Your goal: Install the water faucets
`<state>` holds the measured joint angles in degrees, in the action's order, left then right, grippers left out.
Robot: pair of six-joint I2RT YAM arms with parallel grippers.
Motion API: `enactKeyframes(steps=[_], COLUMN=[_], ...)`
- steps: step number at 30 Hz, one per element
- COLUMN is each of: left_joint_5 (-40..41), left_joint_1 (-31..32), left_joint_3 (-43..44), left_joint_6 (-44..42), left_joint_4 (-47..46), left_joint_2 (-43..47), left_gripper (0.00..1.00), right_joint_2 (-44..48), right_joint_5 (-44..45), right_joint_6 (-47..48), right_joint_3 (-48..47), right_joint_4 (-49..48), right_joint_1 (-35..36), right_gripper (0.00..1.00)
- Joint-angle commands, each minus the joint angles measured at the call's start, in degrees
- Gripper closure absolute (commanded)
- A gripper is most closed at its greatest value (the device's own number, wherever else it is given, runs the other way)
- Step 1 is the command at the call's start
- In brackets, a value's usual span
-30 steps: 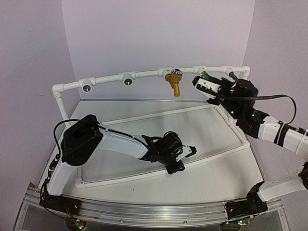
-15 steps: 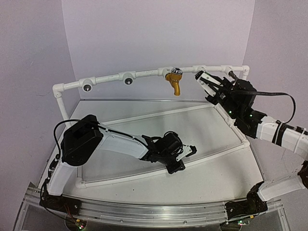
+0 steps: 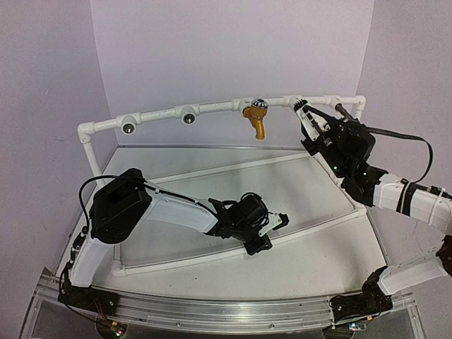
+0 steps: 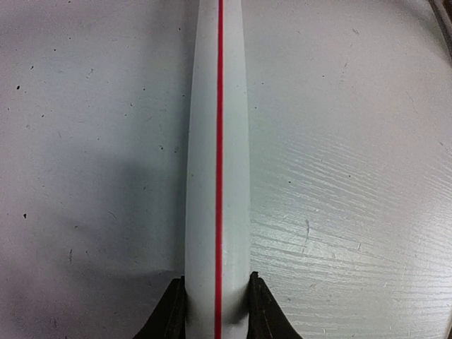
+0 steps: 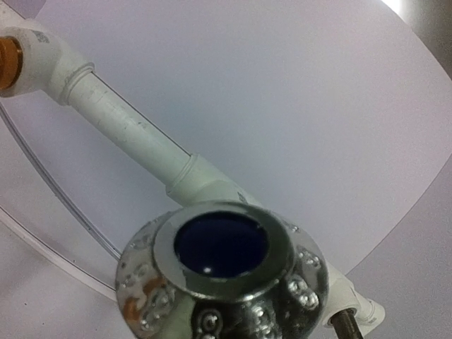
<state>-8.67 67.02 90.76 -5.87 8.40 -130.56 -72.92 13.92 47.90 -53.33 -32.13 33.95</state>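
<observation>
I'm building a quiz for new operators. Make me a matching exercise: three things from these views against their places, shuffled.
Things:
1. left gripper
2. right gripper
3. mustard-yellow faucet

Places:
A. hanging from the white pipe frame, spout down
B. raised at that frame's top bar, right of the faucet
C. low down, straddling a red-striped white rail

Pairs: 1-C, 2-B, 3-A
</observation>
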Motion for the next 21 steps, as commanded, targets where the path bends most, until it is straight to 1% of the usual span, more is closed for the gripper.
enactKeyframes(steps=[1, 4, 12, 16, 21], left_joint_5=[-8.0, -7.8, -7.7, -7.7, -7.9], left_joint_1=[5.6, 5.7, 5.8, 5.9, 6.0], left_joint_3=[0.2, 0.3, 0.5, 0.7, 1.0], left_joint_6=[0.0, -0.1, -0.1, -0.1, -0.1], left_joint_4=[7.1, 7.2, 7.5, 7.7, 7.8], left_joint_2=[-1.6, -1.6, -1.7, -1.9, -2.2], left_gripper=[1.0, 1.0, 1.0, 1.0, 1.0], right_joint_2=[-1.9, -1.8, -1.2, -1.2, -1.7], right_joint_5=[12.7, 13.0, 11.8, 12.8, 12.0], right_joint_6=[-7.7, -11.2, -20.5, -26.6, -30.3], right_joint_3=[-0.6, -1.6, -6.3, -9.7, -12.8], right_joint_4=[-3.8, -2.1, 6.9, 12.5, 17.1], right_joint_1=[-2.7, -2.8, -2.0, -1.9, -1.9], right_gripper=[1.0, 1.0, 1.0, 1.0, 1.0])
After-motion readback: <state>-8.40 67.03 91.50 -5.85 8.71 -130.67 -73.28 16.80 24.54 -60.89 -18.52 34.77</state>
